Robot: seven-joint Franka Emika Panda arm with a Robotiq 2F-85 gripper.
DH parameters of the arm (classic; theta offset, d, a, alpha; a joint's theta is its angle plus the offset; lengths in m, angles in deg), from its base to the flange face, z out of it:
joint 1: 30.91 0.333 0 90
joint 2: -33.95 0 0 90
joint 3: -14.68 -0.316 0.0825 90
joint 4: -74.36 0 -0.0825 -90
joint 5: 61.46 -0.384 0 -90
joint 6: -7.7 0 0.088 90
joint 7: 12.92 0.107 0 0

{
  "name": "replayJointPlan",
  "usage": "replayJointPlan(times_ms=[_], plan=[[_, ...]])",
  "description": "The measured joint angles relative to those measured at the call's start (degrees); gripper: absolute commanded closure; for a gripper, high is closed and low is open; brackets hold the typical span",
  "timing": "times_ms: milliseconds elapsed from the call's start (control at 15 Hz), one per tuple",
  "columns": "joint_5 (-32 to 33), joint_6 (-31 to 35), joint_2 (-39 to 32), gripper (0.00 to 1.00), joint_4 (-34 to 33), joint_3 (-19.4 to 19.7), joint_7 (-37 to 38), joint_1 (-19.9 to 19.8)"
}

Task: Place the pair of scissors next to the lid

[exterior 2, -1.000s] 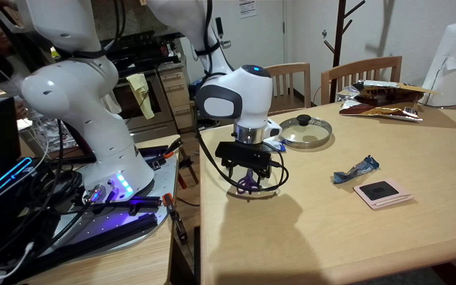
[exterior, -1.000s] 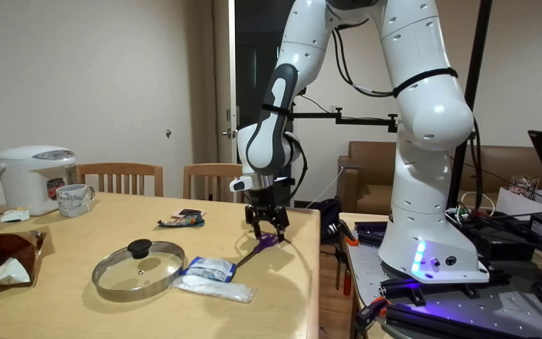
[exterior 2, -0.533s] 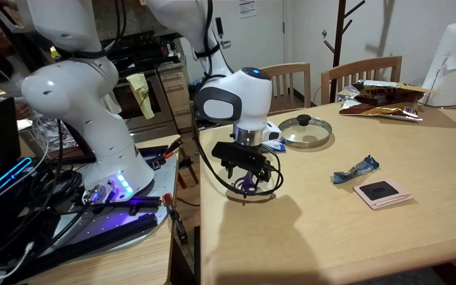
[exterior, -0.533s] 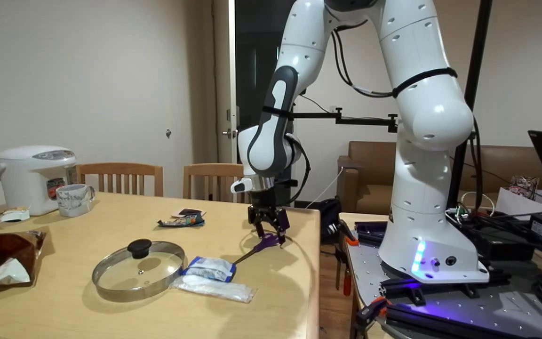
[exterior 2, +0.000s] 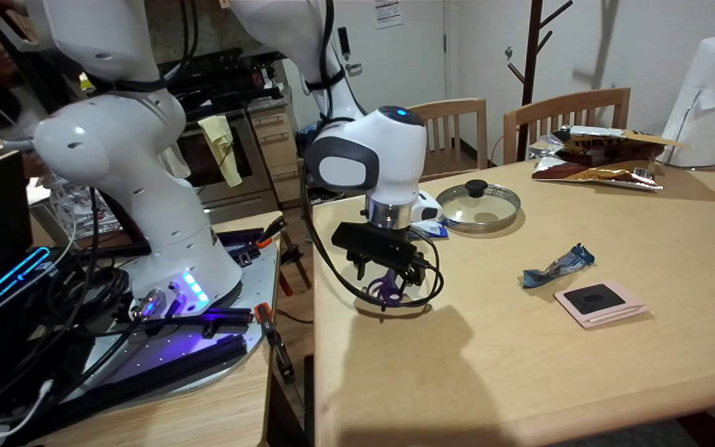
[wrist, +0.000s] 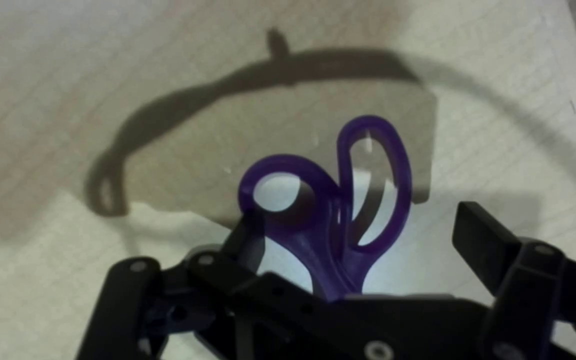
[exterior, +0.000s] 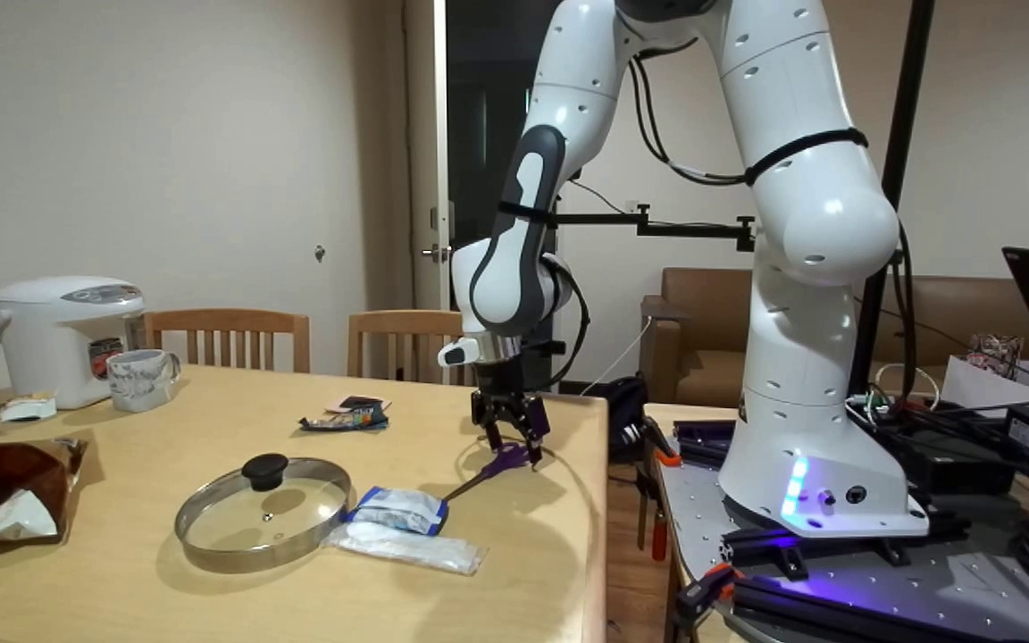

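Observation:
The pair of scissors with purple handles lies on the table under my gripper; it shows in both exterior views [exterior: 506, 460] [exterior 2: 386, 289]. In the wrist view its handles [wrist: 327, 245] stand between my open fingers, and its blades are hidden. My gripper [wrist: 363, 222] is open and low over the table, and it also shows in both exterior views [exterior: 514, 454] [exterior 2: 382, 282]. One finger [wrist: 250, 240] overlaps the round handle loop; the opposite finger [wrist: 485, 245] stands apart from the handles. The glass lid with black knob [exterior: 264, 471] lies left of the scissors, apart from it; it also shows [exterior 2: 480, 217].
A blue-and-white packet [exterior: 400, 511] lies between the lid and the scissors, close to the blade tip. A flat white plastic packet [exterior: 412, 546] lies in front of it. A blue wrapper [exterior 2: 557, 267] and a pink card holder [exterior 2: 599, 304] lie further off. The table edge [exterior: 599, 518] is near.
Over the first half second my gripper turned a little and the scissors shifted slightly with it. Since then nothing on the table has visibly moved.

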State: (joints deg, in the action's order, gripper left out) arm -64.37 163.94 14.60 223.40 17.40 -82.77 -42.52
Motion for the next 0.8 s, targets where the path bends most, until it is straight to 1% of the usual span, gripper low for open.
replayJointPlan(times_ms=[133, 467, 800], plan=[[0.4, -0.1, 0.1, 0.00, -0.1, -0.1, 0.0, -0.1], [4.8, -0.6, 1.1, 0.00, -0.8, 0.2, 1.1, 0.1], [5.5, -1.0, 1.2, 0.00, -1.3, -0.3, 1.1, 0.3]])
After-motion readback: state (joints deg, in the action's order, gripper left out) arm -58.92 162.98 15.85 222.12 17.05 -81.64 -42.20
